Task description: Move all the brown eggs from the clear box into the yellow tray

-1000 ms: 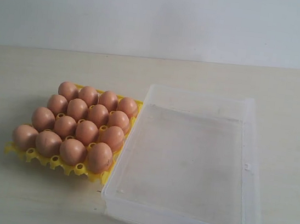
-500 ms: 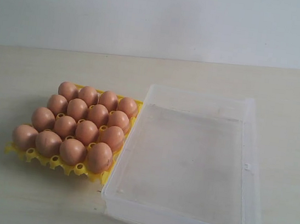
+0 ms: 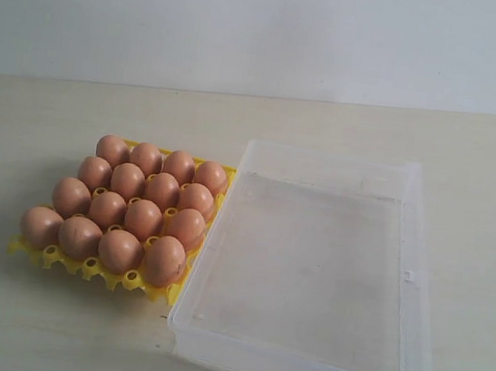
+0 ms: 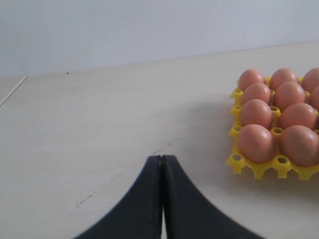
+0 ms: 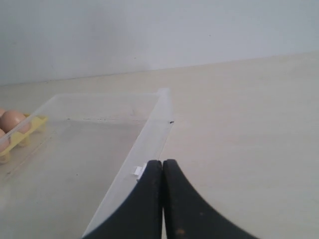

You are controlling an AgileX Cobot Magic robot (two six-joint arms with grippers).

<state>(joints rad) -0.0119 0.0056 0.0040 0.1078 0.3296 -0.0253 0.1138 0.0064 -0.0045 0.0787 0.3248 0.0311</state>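
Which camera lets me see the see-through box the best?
The exterior view: nearly all of the clear box shows there, all four walls, with nothing inside. The right wrist view catches only part of it, past the right gripper. The left wrist view misses it entirely.

1. brown eggs (image 3: 131, 207): sixteen matte orange-brown ones, all seated in the cups, four rows of four.
2. yellow tray (image 3: 91, 267): bright plastic grid, lying flat, left of centre, every cup filled.
3. clear box (image 3: 310, 267): see-through and shallow, bigger than the tray, lying flat right beside it on the right.
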